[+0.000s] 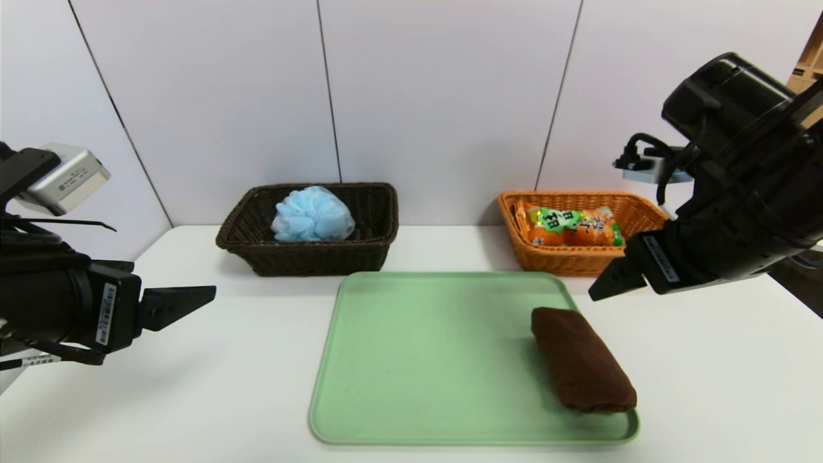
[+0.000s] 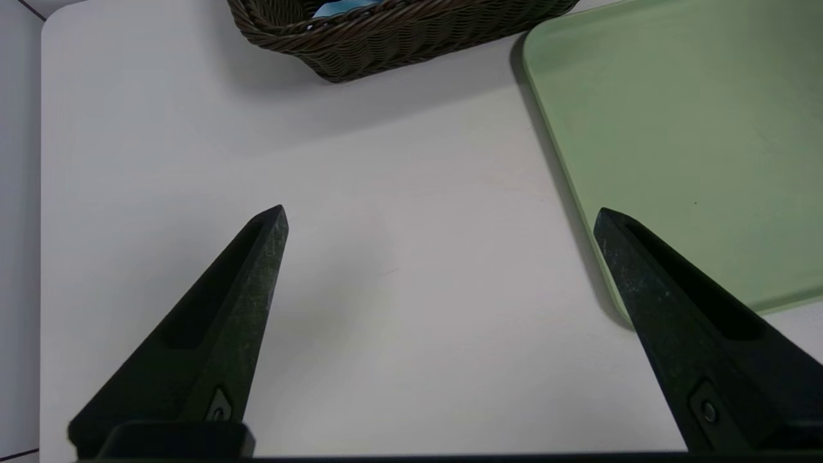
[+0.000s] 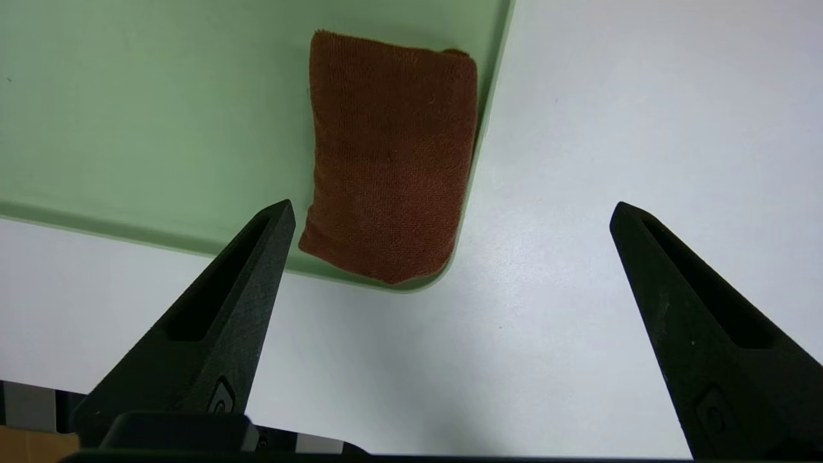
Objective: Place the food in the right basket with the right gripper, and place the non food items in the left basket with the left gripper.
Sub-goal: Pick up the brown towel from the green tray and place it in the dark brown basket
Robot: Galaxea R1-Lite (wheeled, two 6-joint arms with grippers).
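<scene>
Currently, brown folded cloth (image 1: 582,360) lying on R side of green tray (image 1: 443,360), L gripper (image 2: 441,207) hovering over white table (image 1: 257,399) L of tray, jaws wide open, holding nothing, R gripper (image 3: 453,202) hovering near tray's R edge, wide open, empty, blue bath puff (image 1: 313,214) sitting in dk brown L basket (image 1: 315,257), orange food pkt (image 1: 572,226) lying in orange R basket (image 1: 559,258)

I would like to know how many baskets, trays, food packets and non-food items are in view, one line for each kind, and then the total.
Baskets: 2, one dark brown, one orange
Trays: 1, green
Food packets: 1
Non-food items: 2, blue bath puff, brown folded cloth
Total: 6
</scene>
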